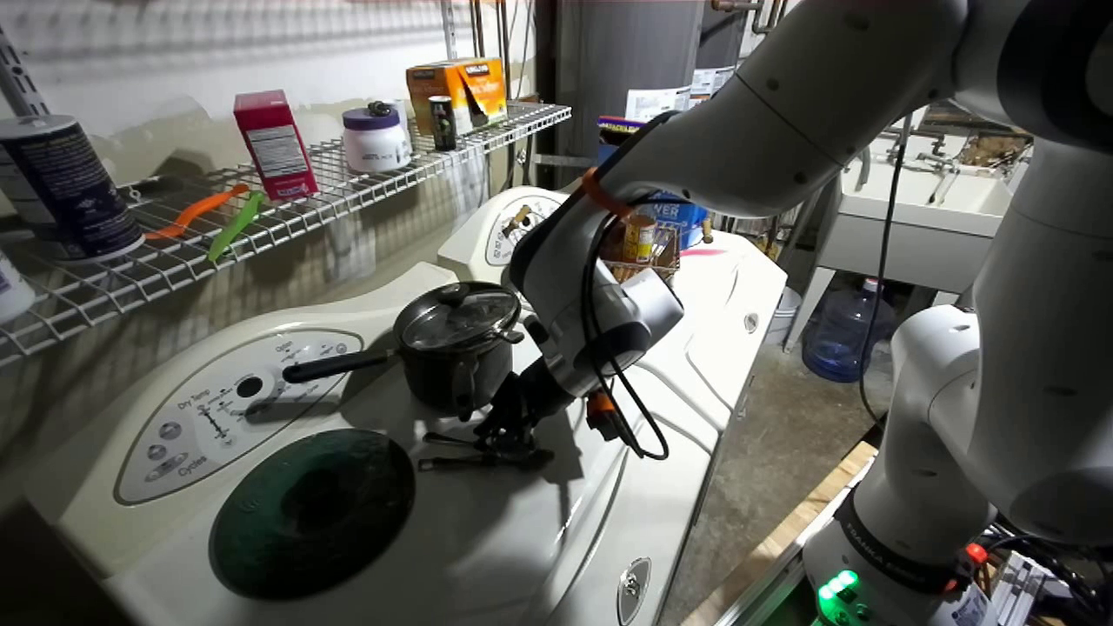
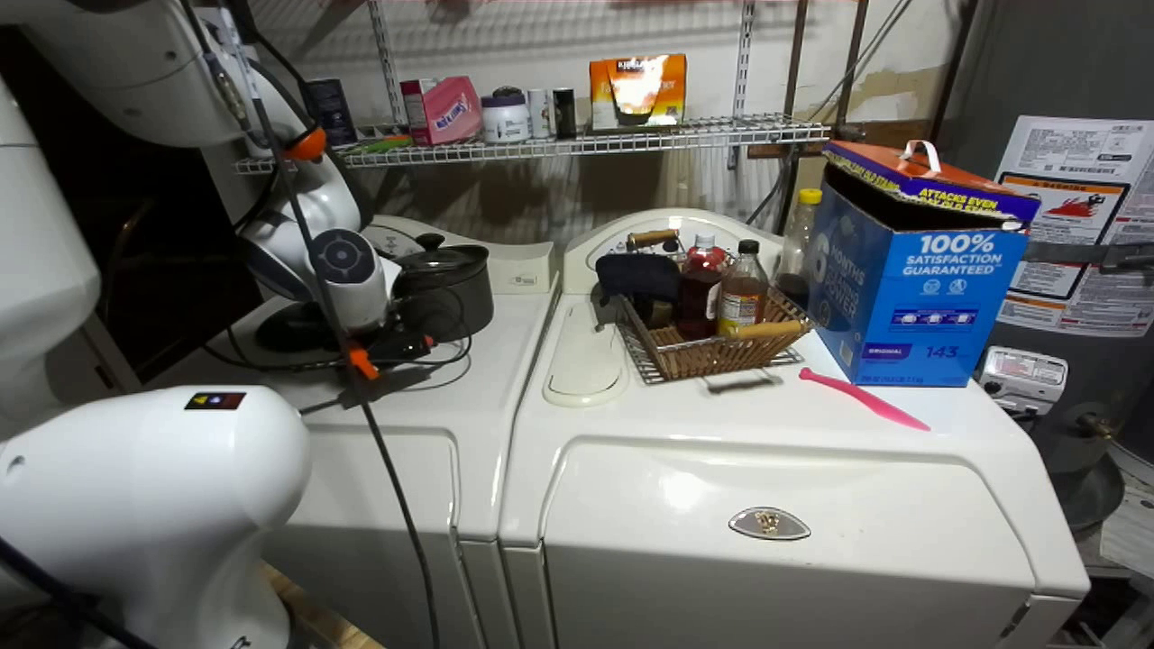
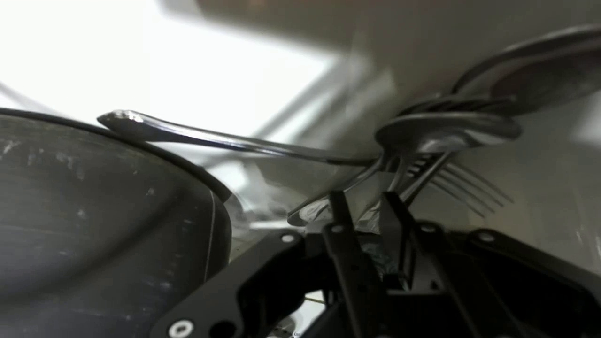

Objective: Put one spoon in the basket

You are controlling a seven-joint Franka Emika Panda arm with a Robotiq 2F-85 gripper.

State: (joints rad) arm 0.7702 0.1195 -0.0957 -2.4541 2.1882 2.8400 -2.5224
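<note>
Several metal utensils lie in a loose pile on the white machine top beside the dark pot. In the wrist view a spoon (image 3: 446, 129) crosses a fork (image 3: 469, 188), and a larger spoon bowl (image 3: 544, 80) lies at the right. The pile also shows in an exterior view (image 1: 465, 463). My gripper (image 3: 364, 199) is low at the pile, its fingers a short way apart; it also shows in an exterior view (image 1: 504, 424). Handles show beyond and between the fingertips; I see none clamped. The brown basket (image 2: 690, 362) stands on the neighbouring machine with bottles and a dark item in it.
The dark lidded pot (image 1: 456, 369) stands close beside my gripper; its wall (image 3: 103, 211) fills the left of the wrist view. A dark green round lid (image 1: 313, 513) lies nearby. A blue box (image 2: 920, 297) and a pink utensil (image 2: 861, 401) are beside the basket. A wire shelf (image 2: 559, 146) runs above.
</note>
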